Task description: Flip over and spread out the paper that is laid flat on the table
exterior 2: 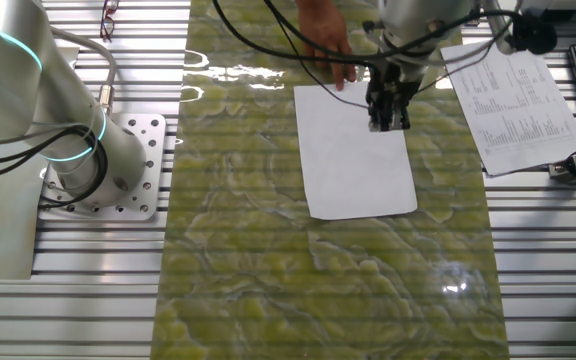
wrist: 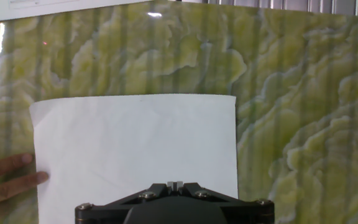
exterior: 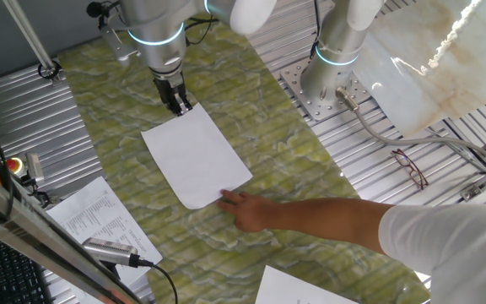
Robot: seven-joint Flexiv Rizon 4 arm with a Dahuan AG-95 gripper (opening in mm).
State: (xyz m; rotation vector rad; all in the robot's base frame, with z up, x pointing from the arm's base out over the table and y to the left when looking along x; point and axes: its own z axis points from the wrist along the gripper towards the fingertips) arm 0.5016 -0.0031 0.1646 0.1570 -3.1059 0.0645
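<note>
The paper (exterior: 197,156) is a blank white sheet lying flat on the green-yellow table (exterior: 260,110). It also shows in the other fixed view (exterior 2: 353,155) and in the hand view (wrist: 135,137). My gripper (exterior: 179,105) stands upright at the sheet's far edge, its tips raised well above the paper. In the hand view the fingertips (wrist: 169,185) are pressed together, with a faint crease in the sheet running toward them. In the other fixed view the gripper (exterior 2: 387,122) is at the sheet's right edge.
A person's hand (exterior: 245,207) rests its fingers on the near edge of the paper, also seen in the hand view (wrist: 8,177). Printed sheets (exterior: 99,219) lie on the ribbed metal border. A second arm's base (exterior: 327,80) and glasses (exterior: 409,166) are at the right.
</note>
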